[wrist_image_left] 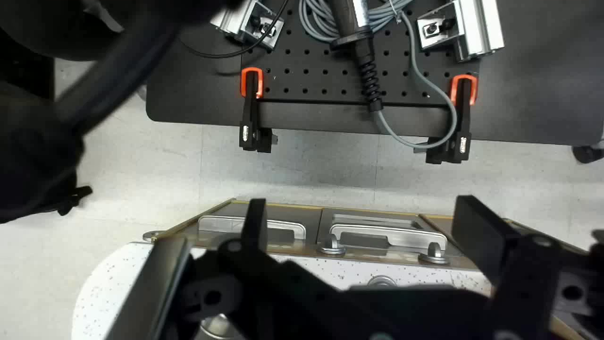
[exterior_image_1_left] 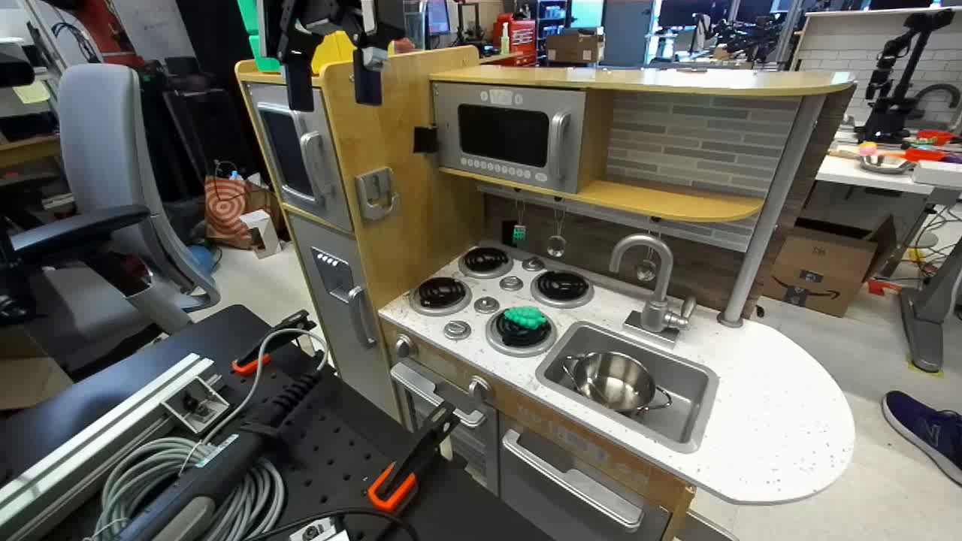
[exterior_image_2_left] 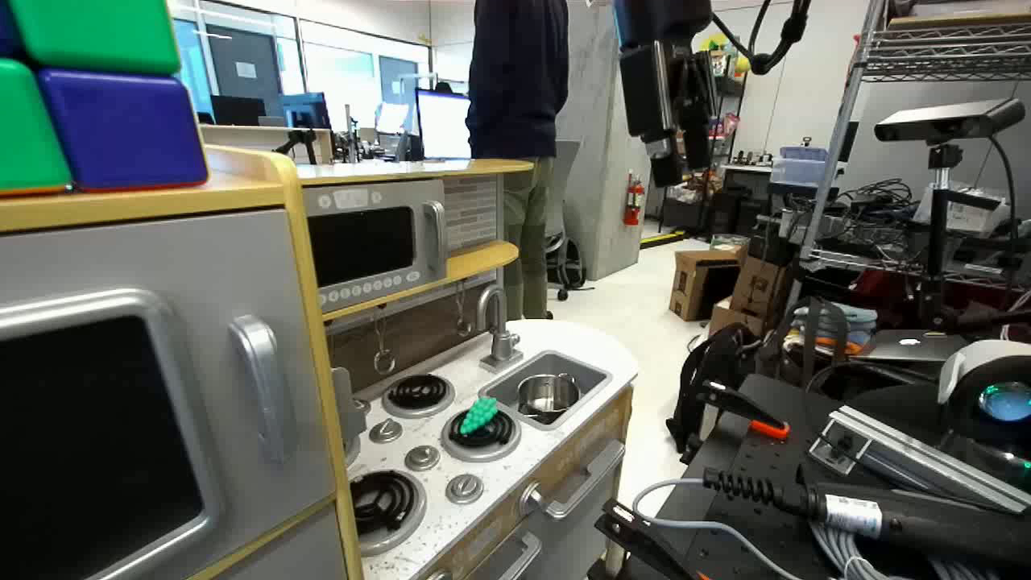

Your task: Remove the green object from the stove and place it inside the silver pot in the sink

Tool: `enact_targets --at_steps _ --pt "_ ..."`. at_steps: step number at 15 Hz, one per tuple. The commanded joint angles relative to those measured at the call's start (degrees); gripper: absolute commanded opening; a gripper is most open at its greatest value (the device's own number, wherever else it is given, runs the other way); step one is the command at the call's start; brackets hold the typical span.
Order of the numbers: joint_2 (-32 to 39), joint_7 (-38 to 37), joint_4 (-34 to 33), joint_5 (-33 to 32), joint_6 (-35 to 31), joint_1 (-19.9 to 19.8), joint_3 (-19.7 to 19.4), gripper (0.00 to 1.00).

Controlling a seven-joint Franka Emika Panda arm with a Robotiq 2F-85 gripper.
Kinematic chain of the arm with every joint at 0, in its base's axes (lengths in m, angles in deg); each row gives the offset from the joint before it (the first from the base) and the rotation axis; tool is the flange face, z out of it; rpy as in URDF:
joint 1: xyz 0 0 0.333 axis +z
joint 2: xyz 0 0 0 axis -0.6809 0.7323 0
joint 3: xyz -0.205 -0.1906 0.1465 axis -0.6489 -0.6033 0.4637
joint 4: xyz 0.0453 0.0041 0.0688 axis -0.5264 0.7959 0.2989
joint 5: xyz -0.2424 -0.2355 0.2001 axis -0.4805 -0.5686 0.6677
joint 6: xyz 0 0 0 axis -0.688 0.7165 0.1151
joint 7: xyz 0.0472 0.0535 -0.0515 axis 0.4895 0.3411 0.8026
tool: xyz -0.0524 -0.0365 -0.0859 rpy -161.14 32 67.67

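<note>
The bright green object (exterior_image_1_left: 526, 317) lies on the front burner nearest the sink, on the white stove (exterior_image_1_left: 432, 321). It shows there in both exterior views (exterior_image_2_left: 481, 415). The silver pot (exterior_image_1_left: 612, 379) stands in the metal sink (exterior_image_1_left: 685, 409); the pot (exterior_image_2_left: 548, 395) also shows in an exterior view. My gripper (exterior_image_1_left: 334, 92) is open and empty, high above the play kitchen and well apart from the green object. In the wrist view its fingers (wrist_image_left: 361, 208) stand wide apart with nothing between them. The gripper's body hides most of the stove there, and the green object is hidden.
A silver faucet (exterior_image_1_left: 652, 278) rises behind the sink. A toy microwave (exterior_image_1_left: 511, 131) and wooden shelf (exterior_image_1_left: 680, 204) overhang the stove's back. A tall toy fridge (exterior_image_1_left: 406, 248) stands beside the stove. A black table (exterior_image_1_left: 338, 451) with clamps and cables faces the kitchen. A person (exterior_image_2_left: 519, 105) stands behind.
</note>
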Motion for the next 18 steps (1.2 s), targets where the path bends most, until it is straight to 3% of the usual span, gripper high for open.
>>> enact_targets --at_steps 1,4,6,10,12,13,15,18 --pt "0.0 -0.1 -0.1 0.0 0.1 0.2 -0.2 1.00" --pt "0.0 -0.1 -0.1 0.0 0.1 0.2 -0.2 1.00" --pt "0.0 8.2 -0.7 -3.7 5.1 0.5 -0.7 1.00" --pt "-0.4 22.0 -1.3 -7.7 6.9 0.4 -2.8 1.00" --pt "-0.1 27.4 -2.2 -5.7 11.5 1.0 -3.4 1.00" --pt "0.0 22.4 -0.7 -6.4 6.9 0.6 -2.9 1.00" --pt "0.0 25.2 -1.1 -6.3 9.2 0.7 -3.2 1.00" --pt "1.3 17.3 -1.7 -0.2 2.2 -0.2 -4.2 1.00"
